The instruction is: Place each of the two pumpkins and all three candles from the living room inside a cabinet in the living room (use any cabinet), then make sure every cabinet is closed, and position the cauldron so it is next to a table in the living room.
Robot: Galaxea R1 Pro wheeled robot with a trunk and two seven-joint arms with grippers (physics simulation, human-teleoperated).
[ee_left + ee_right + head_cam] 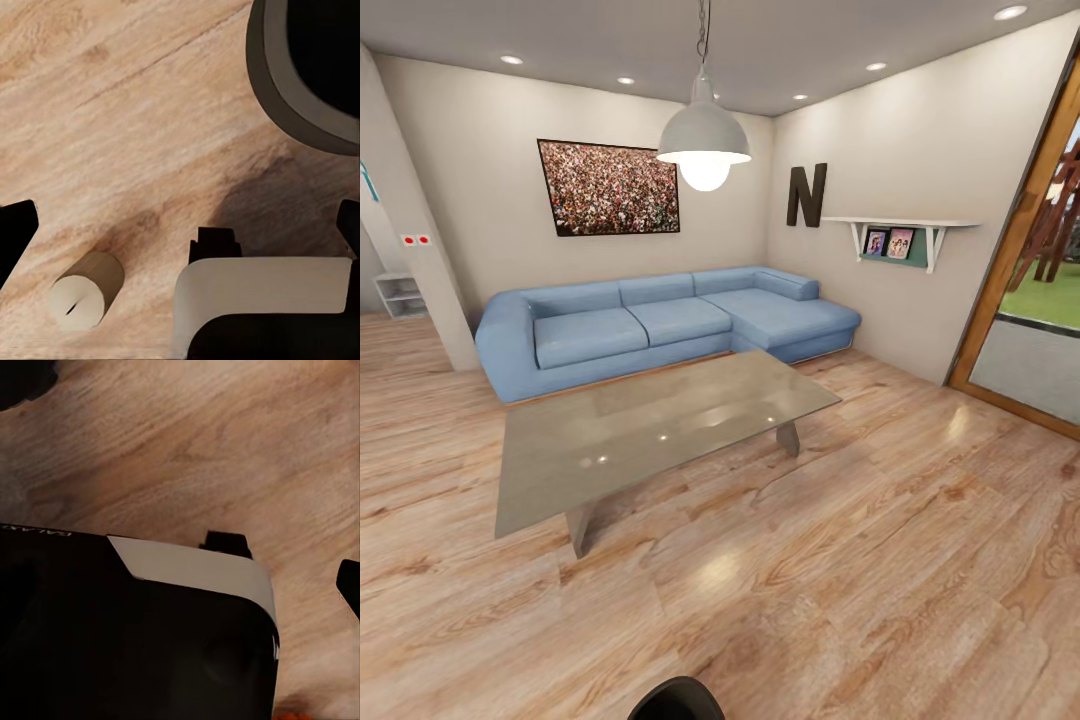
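Note:
A cream candle (79, 296) stands upright on the wooden floor (112, 112) in the left wrist view, wick end facing the camera. My left gripper (180, 225) hangs open above the floor, its dark fingertips (16, 225) spread to the frame's sides, and the candle sits below and apart from them. In the right wrist view one fingertip (349, 585) of my right gripper shows at the far edge, spread wide over bare floor; my own dark body hides the other. An orange sliver (296, 714), perhaps a pumpkin, peeks in at the frame's edge. The cabinet is out of view.
A glass coffee table (660, 430) stands ahead on the wood floor, with a blue corner sofa (660, 320) behind it and a pendant lamp (704, 140) above. An open doorway (1040, 300) is at the right. A dark round thing with a thick grey rim (315, 75) sits near the left gripper.

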